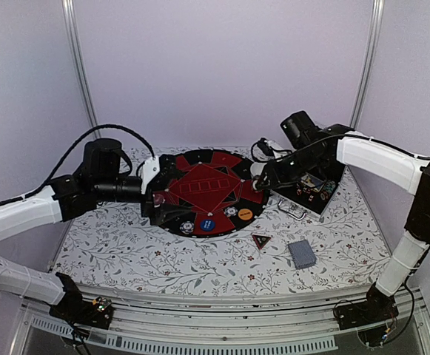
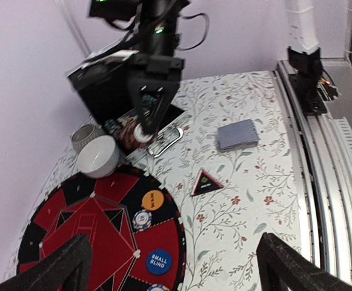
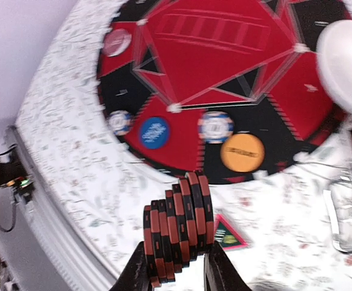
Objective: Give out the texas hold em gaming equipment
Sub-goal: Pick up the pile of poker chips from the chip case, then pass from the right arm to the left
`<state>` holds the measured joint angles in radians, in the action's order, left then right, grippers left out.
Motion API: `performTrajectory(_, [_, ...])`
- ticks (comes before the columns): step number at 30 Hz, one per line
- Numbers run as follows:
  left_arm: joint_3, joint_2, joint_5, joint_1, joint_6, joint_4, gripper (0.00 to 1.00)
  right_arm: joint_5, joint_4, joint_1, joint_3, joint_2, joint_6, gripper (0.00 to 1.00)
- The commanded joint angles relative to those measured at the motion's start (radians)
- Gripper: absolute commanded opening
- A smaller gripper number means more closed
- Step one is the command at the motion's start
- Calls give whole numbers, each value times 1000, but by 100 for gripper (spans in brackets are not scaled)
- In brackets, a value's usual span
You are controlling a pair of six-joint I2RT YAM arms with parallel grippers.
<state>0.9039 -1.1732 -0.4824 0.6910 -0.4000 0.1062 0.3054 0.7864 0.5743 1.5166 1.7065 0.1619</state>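
Poker chips (image 3: 177, 227) sit pinched in the right fingers (image 3: 223, 274) near the edge of the mat (image 3: 224, 60); left fingers (image 2: 49, 267) spread wide.

Right, the cloth (image 1: 126, 251) is white with grey vines and little red blossoms. The round board (image 1: 203, 185) splits into red and black wedges, with pale lines across its red centre. On its near rim sit an orange disc (image 1: 246, 214), a blue disc (image 1: 207, 222) with white lettering, and blue-and-white striped chips (image 3: 215, 127). The chip stack (image 3: 177, 224) shows red and black bands, or maybe dark brown, it's blurred. Triangular marker (image 1: 261, 240): black with a red edge. Cards (image 1: 302, 254): grey-blue. Bowl (image 2: 98, 156): plain white.
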Motion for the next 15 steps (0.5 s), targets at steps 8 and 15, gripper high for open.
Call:
performTrajectory(8, [-63, -48, 256, 239, -179, -66, 98, 455, -345, 225, -74, 48, 272, 2])
performTrajectory(15, [-10, -135, 282, 245, -123, -33, 92, 530, -467, 273, -103, 76, 344, 2])
